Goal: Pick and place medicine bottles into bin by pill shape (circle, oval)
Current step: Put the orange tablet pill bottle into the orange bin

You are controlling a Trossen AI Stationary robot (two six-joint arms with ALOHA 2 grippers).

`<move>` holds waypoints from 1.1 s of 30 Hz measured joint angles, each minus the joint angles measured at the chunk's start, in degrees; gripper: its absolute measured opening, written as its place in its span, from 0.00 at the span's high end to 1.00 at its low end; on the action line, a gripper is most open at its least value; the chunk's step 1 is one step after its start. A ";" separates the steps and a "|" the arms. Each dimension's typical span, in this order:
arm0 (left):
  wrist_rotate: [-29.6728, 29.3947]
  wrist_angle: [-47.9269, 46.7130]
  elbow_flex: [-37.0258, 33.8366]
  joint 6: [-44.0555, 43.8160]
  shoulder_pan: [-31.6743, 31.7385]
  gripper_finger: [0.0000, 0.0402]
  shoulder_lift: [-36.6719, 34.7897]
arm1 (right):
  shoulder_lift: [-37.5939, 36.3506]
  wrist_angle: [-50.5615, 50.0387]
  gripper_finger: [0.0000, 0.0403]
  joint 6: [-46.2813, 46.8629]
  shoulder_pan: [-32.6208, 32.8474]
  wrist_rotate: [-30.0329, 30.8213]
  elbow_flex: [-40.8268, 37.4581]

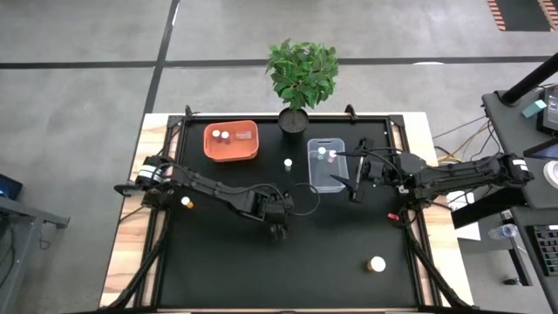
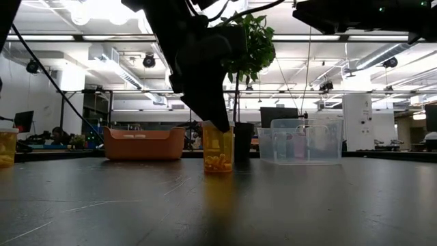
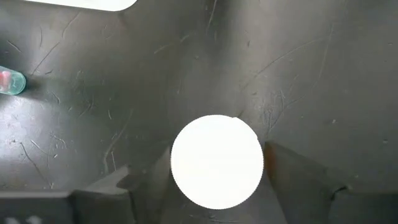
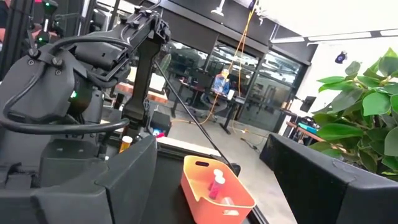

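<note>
An amber medicine bottle point(image 2: 218, 152) with yellow pills and a white cap point(image 3: 216, 162) stands on the black table. My left gripper point(image 1: 277, 228) comes down on it from above and is shut on it. My right gripper point(image 1: 353, 185) is open and empty beside the clear bin point(image 1: 327, 166), which holds some small bottles. The orange bin point(image 1: 231, 142) also holds small bottles. Loose bottles stand on the table between the bins point(image 1: 288, 163), beside my left arm point(image 1: 186, 202) and near the front right point(image 1: 377, 263). My left gripper pinches the amber bottle between its two fingers point(image 3: 140, 180) at the top, just under the white cap's rim point(image 3: 266, 155). The fingers point straight down. The bottle stands upright with its base point(image 2: 218, 169) on the table.
A potted green plant point(image 1: 301, 74) stands at the table's far edge between the bins. A small teal-and-pink bottle point(image 3: 9, 82) shows on the table in the left wrist view. A small red thing point(image 1: 392, 215) lies by the right arm.
</note>
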 joint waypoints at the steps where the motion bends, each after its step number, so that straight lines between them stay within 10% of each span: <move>1: 0.06 -0.02 0.00 0.00 0.00 0.45 -0.02 | 0.00 0.00 0.26 -0.02 0.00 0.00 0.00; 16: -5.97 -11.28 -0.07 1.88 1.05 0.52 -7.55 | 0.02 -0.04 0.26 -0.05 0.00 0.00 0.02; 33: -15.25 -15.72 -16.19 -9.15 21.82 0.51 -31.38 | 0.02 0.01 0.26 -0.08 0.00 0.02 0.07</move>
